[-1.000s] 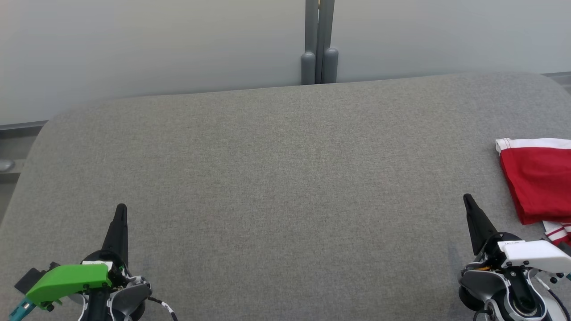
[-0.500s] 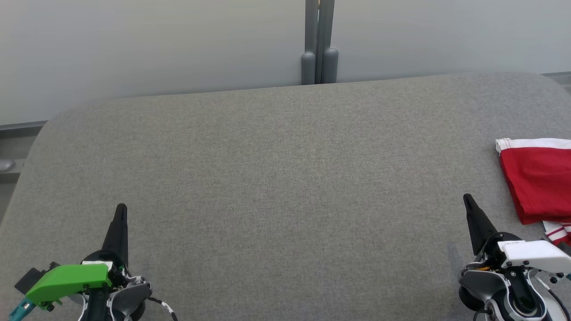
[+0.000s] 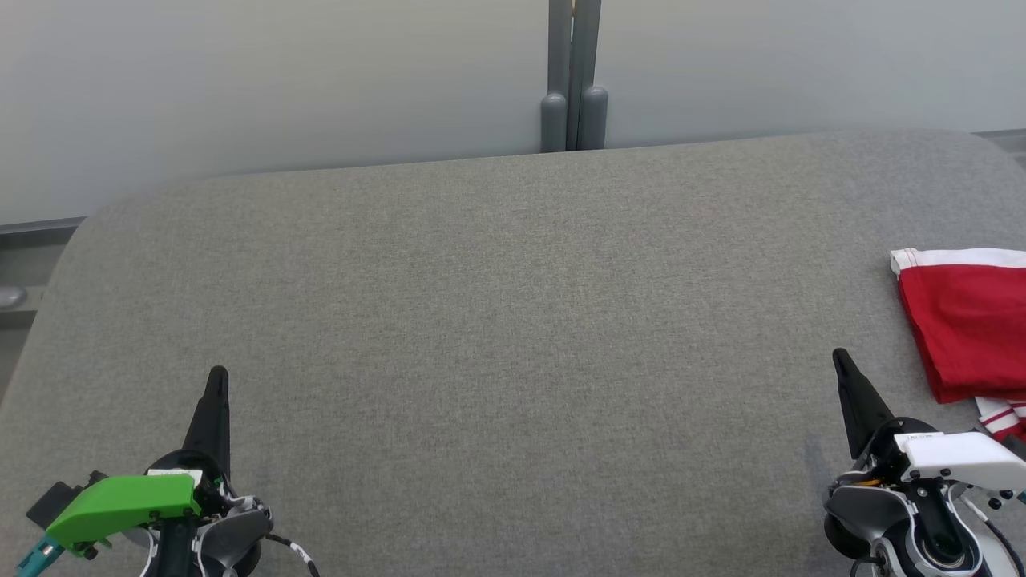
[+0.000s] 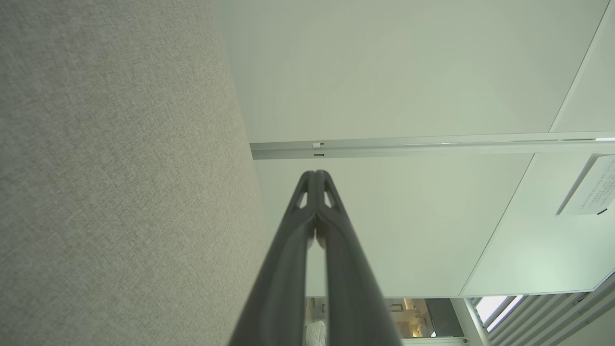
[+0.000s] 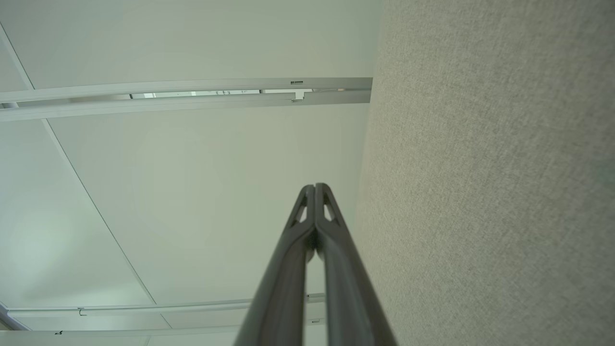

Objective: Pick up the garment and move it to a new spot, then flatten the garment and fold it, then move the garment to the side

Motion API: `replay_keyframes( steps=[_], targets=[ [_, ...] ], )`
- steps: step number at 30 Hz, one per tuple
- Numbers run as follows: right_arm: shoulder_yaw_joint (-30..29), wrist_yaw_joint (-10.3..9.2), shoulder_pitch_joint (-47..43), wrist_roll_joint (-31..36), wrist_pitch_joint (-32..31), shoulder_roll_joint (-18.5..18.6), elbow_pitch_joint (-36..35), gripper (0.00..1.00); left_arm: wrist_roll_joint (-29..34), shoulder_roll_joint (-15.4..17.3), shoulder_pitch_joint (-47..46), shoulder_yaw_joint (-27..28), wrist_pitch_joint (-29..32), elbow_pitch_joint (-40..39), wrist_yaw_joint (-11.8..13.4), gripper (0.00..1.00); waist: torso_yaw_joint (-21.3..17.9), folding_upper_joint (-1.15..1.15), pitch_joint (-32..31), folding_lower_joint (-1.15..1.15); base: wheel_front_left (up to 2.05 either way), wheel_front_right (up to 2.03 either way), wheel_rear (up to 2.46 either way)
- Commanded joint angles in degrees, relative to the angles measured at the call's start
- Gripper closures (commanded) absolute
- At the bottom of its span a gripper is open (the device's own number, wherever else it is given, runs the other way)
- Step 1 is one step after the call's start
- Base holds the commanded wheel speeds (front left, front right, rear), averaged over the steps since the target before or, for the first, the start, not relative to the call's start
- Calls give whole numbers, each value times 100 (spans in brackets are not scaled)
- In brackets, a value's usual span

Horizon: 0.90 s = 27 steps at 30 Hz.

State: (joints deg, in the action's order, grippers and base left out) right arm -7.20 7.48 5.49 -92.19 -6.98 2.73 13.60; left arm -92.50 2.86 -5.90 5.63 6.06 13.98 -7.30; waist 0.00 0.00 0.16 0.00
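Resting as a compact, layered rectangle, the red garment with white trim lies at the right edge of the grey bench, partly cut off by the head view's border. Judging by that, the moving, flattening, folding and setting aside seem done, with little or nothing left. The right pincer sits near it, clear of the cloth, fingers pressed together and empty; the left pincer, well apart, is likewise closed on nothing
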Motion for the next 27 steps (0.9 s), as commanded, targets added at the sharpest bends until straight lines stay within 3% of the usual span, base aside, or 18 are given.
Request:
replay_keyframes(
  steps=[1, 27],
  targets=[
    [-14, 2, 48, -38, -21, 28, -17, 100, -2, 2, -65, 22, 25, -5, -36, 100, 0, 0, 0, 0, 0, 0, 0],
    [-15, 2, 48, -38, -20, 29, -17, 100, -2, 2, -65, 22, 24, -5, -36, 100, 0, 0, 0, 0, 0, 0, 0]
  ],
)
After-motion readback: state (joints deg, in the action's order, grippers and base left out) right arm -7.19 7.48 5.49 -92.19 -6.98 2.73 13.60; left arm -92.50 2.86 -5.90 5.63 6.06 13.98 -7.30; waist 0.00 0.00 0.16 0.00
